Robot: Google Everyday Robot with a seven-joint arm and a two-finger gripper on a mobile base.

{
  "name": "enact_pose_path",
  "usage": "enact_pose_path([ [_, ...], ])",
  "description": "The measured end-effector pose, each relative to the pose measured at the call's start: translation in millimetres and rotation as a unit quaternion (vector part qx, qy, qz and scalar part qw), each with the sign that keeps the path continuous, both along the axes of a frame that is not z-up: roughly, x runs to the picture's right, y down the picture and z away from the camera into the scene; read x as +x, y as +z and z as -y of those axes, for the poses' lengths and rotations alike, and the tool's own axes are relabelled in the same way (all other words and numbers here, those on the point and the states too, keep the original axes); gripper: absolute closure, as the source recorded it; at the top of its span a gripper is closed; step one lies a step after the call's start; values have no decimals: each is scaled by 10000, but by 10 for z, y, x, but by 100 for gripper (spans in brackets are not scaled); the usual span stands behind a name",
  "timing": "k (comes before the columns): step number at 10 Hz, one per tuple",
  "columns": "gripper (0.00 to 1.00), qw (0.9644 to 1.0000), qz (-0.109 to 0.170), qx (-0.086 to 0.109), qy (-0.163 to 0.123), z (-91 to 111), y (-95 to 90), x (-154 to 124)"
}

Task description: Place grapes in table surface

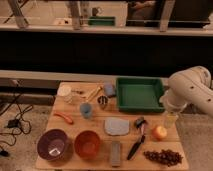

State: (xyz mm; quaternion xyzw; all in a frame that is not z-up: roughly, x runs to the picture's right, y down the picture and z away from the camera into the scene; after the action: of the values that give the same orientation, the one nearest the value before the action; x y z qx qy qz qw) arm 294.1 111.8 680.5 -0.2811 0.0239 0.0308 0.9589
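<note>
- The grapes (163, 157) lay flat on the table surface (75, 126), near its front right corner, with nothing holding them.
- A black brush (136, 147) lay slanted just to the left of the bunch, and a round orange-yellow fruit (159, 132) sat just behind it.
- The robot's white arm (192, 90) reached in from the right, bending down over the table's right edge.
- The gripper (170, 119) hung at the arm's lower end, just in front of the right front corner of the green tray (140, 93) and behind the fruit, well apart from the grapes.
- Whether it was clenched, released or grasping anything could not be told.
- A purple bowl (52, 145) and an orange bowl (88, 143) stood side by side at the front left.
- A grey-blue plate (116, 126) lay near the middle, with a small blue cup (86, 110) to its left and further back.
</note>
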Motion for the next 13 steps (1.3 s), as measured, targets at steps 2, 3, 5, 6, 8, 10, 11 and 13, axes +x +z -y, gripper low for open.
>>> enact_pose_path([
  [2,20,10000,-33,11,27,4,-27,8],
  [3,20,10000,-56,15,43,2,-50,13],
  [5,20,9999,-130,38,84,-18,-93,49],
  [6,20,9998,-169,56,96,-29,-109,67],
  [8,20,9997,-212,84,121,-65,-149,86],
  [10,20,9996,-243,104,136,-115,-204,113],
  [11,20,9996,-246,106,133,-115,-203,116],
  [13,20,9996,-234,107,123,-108,-197,99],
])
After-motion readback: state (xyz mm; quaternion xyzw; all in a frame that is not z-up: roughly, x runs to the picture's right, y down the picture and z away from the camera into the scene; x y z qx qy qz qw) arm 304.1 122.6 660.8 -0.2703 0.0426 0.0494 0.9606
